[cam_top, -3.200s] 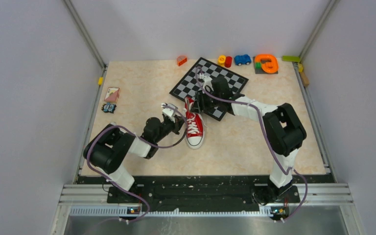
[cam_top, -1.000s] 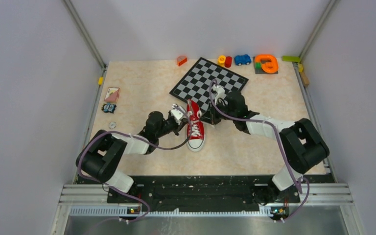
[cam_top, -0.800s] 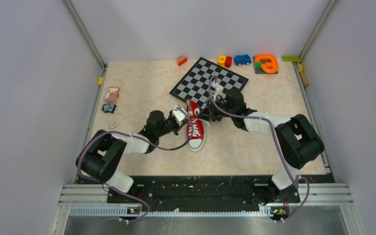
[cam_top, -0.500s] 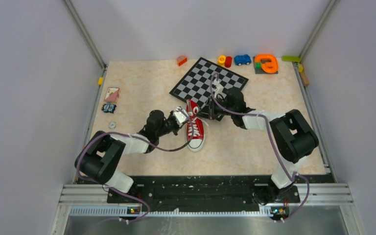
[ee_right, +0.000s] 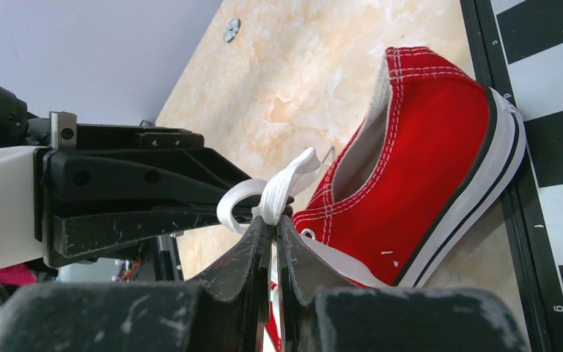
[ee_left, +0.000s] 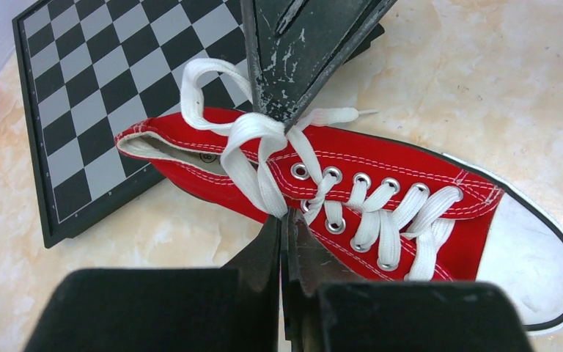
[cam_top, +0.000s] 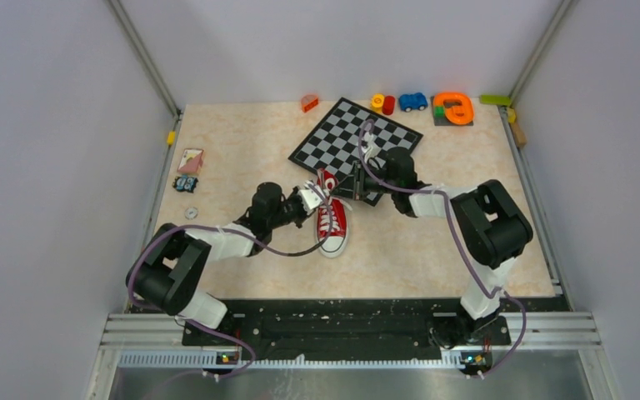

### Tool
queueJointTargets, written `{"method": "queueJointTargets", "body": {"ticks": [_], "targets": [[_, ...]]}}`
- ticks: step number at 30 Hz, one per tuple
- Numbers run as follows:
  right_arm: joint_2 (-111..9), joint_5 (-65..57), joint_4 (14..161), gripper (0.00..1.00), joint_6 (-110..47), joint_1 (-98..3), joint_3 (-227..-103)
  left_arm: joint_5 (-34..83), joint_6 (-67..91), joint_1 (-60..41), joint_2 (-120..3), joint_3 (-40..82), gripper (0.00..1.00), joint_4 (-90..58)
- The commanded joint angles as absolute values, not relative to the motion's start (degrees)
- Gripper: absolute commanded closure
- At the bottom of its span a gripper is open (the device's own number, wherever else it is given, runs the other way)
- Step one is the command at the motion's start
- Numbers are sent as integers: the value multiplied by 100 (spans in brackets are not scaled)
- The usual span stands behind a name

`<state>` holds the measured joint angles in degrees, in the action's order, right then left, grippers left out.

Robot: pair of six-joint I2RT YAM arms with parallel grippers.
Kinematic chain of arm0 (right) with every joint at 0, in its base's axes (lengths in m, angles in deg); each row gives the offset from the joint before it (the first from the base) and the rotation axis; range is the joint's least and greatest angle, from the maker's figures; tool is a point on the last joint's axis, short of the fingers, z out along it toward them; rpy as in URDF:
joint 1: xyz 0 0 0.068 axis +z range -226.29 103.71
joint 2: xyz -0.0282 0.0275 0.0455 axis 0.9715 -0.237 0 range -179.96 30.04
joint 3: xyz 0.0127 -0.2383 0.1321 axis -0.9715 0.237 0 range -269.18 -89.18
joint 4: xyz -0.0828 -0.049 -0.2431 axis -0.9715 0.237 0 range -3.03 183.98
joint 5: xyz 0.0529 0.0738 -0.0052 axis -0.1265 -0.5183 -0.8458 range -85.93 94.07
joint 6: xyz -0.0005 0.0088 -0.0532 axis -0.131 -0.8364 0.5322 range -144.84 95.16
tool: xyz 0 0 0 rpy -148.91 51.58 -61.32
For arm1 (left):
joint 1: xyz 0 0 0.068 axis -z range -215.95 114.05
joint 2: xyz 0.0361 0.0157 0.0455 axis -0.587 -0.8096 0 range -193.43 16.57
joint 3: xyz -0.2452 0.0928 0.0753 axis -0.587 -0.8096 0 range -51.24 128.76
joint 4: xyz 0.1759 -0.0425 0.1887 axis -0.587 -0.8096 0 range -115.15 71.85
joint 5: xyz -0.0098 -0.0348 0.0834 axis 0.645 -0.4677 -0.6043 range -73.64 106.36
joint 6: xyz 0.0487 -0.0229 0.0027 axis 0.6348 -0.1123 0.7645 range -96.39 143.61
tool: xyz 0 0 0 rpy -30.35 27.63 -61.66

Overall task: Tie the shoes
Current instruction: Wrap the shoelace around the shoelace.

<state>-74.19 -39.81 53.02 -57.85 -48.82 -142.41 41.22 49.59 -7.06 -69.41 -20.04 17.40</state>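
Over the last second the right arm's elbow has swung inward toward the middle of the surface (cam_top: 242, 142). The left arm's wrist has crept a little farther from its base, and the shoe (cam_top: 332, 223) has kept its place. It sits on its sole near the centre, with its white toe cap toward the arm bases and its heel overlapping the near edge of the chessboard (cam_top: 333, 137). Its mouth gapes, and inside show pale lining and a small printed mark on the insole.

The left gripper (ee_left: 282, 220) reaches in from the shoe's left side. Its fingers are pressed together on two strands of the white laces (ee_left: 253, 158) just above the top eyelets. The right gripper (ee_right: 273, 224) comes from the opposite side, with its tips where the strands cross. Its fingers stand a thin slit apart with a loop of lace at their tips, and whether they pinch it I cannot tell. A second loop (ee_left: 198, 81) curls past the heel over the chessboard, and one loose end pokes out beside the right gripper.

Along the far edge lie an orange brick (cam_top: 309, 102), yellow and red cylinders (cam_top: 382, 103), a blue toy car (cam_top: 412, 101) and an orange ring toy (cam_top: 453, 107). Near the left edge are a card (cam_top: 190, 160), a small toy (cam_top: 186, 183) and a small round disc (cam_top: 191, 213).
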Motion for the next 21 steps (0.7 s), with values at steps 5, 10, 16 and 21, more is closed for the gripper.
{"method": "queueJointTargets", "body": {"ticks": [5, 10, 16, 21], "targets": [[-7687, -4326, 4381, 89, -6267, -5051, -14510, 4154, 5367, -659, -6877, -1657, 100, 1378], [-7724, -4411, 4004, 80, -6494, -5118, -14383, 4059, 5265, -653, -6832, -1654, 100, 1363], [-7800, -4444, 3748, 67, -6678, -5140, -14333, 4022, 5162, -651, -6839, -1591, 100, 1244], [-7875, -4474, 3762, 62, -6691, -5141, -14350, 3965, 5085, -651, -6839, -1559, 100, 1213]]}}
